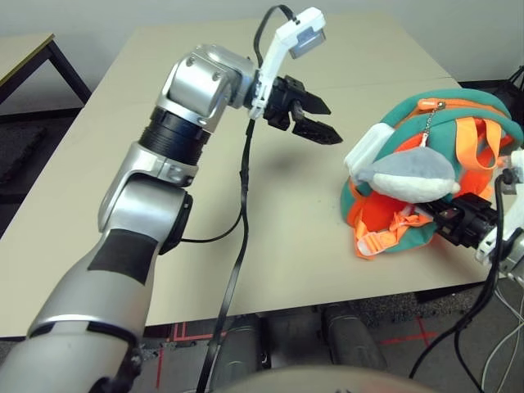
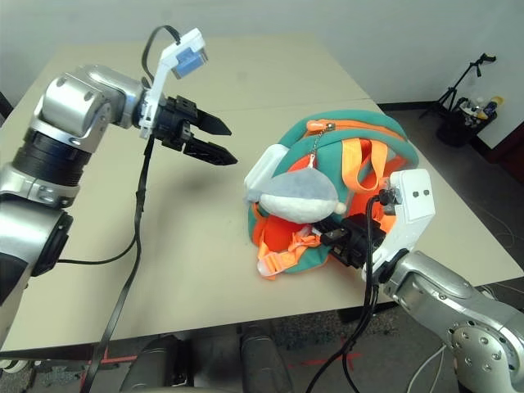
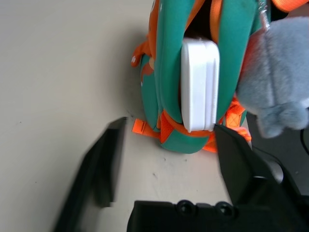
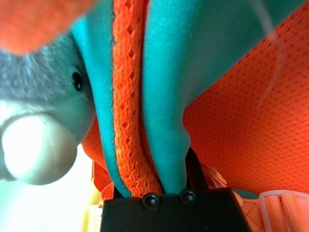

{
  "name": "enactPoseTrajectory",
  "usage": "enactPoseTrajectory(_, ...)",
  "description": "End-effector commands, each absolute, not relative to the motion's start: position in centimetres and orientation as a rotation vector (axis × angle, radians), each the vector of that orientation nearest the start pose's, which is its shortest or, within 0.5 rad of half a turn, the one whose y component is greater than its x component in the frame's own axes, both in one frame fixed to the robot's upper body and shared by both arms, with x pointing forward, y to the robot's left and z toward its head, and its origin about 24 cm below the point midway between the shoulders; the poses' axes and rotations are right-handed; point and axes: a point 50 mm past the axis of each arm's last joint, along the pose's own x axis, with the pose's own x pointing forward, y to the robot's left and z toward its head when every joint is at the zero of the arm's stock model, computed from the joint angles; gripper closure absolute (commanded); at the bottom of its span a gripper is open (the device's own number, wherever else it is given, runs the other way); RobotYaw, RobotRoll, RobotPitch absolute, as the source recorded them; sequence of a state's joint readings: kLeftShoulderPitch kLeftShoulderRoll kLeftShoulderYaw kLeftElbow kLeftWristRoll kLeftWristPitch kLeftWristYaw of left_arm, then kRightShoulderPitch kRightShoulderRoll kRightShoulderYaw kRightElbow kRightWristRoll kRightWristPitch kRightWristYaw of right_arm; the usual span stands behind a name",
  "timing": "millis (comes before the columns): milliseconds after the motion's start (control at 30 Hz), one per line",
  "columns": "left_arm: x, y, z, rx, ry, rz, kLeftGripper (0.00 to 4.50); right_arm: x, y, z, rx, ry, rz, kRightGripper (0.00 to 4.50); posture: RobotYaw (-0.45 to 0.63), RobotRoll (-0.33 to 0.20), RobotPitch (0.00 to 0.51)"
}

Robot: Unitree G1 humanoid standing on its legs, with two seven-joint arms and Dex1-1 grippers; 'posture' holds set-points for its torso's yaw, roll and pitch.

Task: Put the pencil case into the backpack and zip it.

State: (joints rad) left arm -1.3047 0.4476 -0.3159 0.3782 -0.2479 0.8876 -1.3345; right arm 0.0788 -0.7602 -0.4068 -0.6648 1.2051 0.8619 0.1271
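Observation:
The orange and teal backpack (image 1: 463, 115) lies on the table's right side, with its grey-and-white plush toy (image 1: 413, 176) resting on top. The white pencil case (image 1: 364, 151) sticks halfway out of the backpack's opening, on the side facing my left gripper; the left wrist view shows the pencil case (image 3: 199, 82) wedged between teal walls. My left gripper (image 1: 315, 119) hangs open above the table, a short way left of the case, touching nothing. My right gripper (image 2: 344, 237) is shut on the backpack's near edge, with teal and orange fabric (image 4: 154, 121) pinched between its fingers.
The beige table (image 1: 123, 205) stretches to the left and behind the backpack. A black cable (image 1: 237, 246) hangs from my left wrist over the front edge. Another table's corner (image 1: 24, 49) stands at the far left. A tripod and bottles (image 2: 467, 102) sit on the floor at right.

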Motion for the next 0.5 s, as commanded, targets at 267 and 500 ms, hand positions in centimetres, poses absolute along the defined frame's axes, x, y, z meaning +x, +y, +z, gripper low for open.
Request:
enactPoseTrajectory(267,34.0,5.5,26.9,0.327,0.356,-1.462,4.50,20.4,-21.2,17.0,0.148,0.237,0.549,4.36,-0.27,0.000,0.068)
enactPoseTrajectory(500,34.4,4.7,26.5,0.326,0.365,-1.473,4.50,20.0,-21.0,16.9,0.158,0.238,0.544,4.36,-0.28,0.000,0.081)
